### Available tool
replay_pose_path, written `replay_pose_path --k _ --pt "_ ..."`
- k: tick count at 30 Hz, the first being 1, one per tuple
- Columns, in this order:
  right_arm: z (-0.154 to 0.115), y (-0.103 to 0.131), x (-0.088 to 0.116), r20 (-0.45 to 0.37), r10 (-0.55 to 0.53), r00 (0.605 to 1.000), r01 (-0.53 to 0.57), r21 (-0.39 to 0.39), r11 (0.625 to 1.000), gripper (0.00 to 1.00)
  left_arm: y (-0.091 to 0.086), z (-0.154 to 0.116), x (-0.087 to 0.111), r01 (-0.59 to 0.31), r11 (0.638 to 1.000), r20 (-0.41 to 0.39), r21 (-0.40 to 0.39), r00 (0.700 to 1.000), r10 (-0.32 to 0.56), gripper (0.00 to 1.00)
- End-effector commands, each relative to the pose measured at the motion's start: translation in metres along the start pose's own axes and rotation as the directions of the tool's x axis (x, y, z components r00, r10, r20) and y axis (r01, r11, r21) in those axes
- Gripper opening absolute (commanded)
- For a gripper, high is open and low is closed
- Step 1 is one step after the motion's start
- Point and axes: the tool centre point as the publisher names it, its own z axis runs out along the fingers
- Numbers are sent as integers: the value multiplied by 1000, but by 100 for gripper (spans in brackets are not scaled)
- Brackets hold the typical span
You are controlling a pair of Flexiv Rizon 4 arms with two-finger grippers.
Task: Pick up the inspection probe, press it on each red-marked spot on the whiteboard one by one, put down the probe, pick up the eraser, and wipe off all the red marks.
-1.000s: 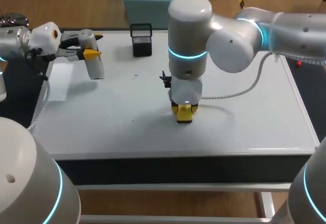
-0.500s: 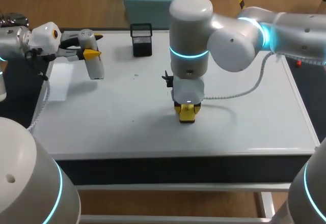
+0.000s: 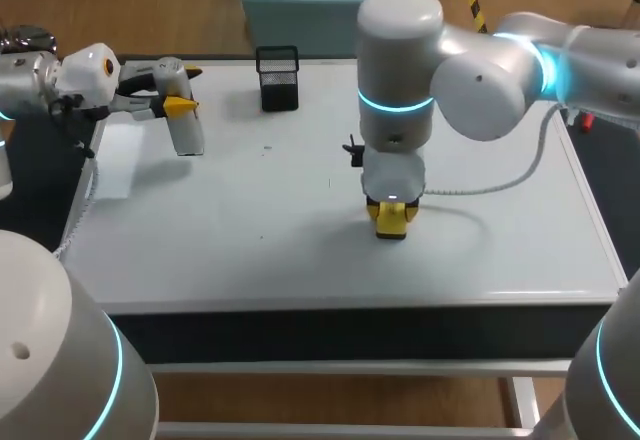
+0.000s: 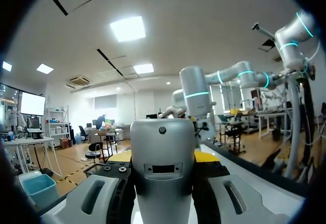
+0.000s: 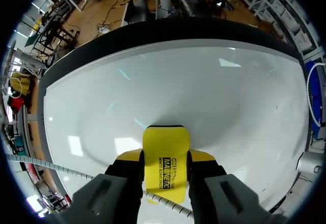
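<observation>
The grey inspection probe (image 3: 188, 135) hangs upright above the whiteboard's (image 3: 250, 200) far left corner, with my left gripper (image 3: 183, 88) shut on its upper part. In the left wrist view the probe (image 4: 163, 168) fills the space between the fingers of the left gripper (image 4: 163, 159). My right gripper (image 3: 392, 218) points straight down at the middle of the board, shut on the yellow eraser (image 3: 392, 222), which rests on the surface. In the right wrist view the eraser (image 5: 165, 163) sits clamped in the right gripper (image 5: 164, 169) against the white board (image 5: 178, 91). I see no red marks.
A black mesh pen holder (image 3: 278, 78) stands at the board's far edge. A white cable (image 3: 480, 185) loops from my right arm over the board's right half. Tiny dark specks (image 3: 267, 147) dot the surface.
My right arm has slid to the right across the board with the eraser held down on it. The left arm and the probe have not moved.
</observation>
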Motion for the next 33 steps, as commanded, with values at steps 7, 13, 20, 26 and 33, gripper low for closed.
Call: replay_pose_path --k 7,13,20,26,33 --pt "-1 -5 29 16 37 999 -37 8 999 0 -1 0 0 0 1000 -1 -1 1000 0 0" --pt "-5 -9 41 18 57 998 -57 14 998 0 -1 0 0 0 1000 -1 -1 1000 0 0" --pt "-23 -12 58 35 63 997 -65 36 997 0 -1 0 0 0 1000 -1 -1 1000 0 0" --pt "-38 -13 66 55 66 996 -69 61 996 0 -1 0 0 0 1000 -1 -1 1000 0 0" --pt "-40 -13 67 59 66 996 -70 61 996 0 -1 0 0 0 1000 -1 -1 1000 0 0"
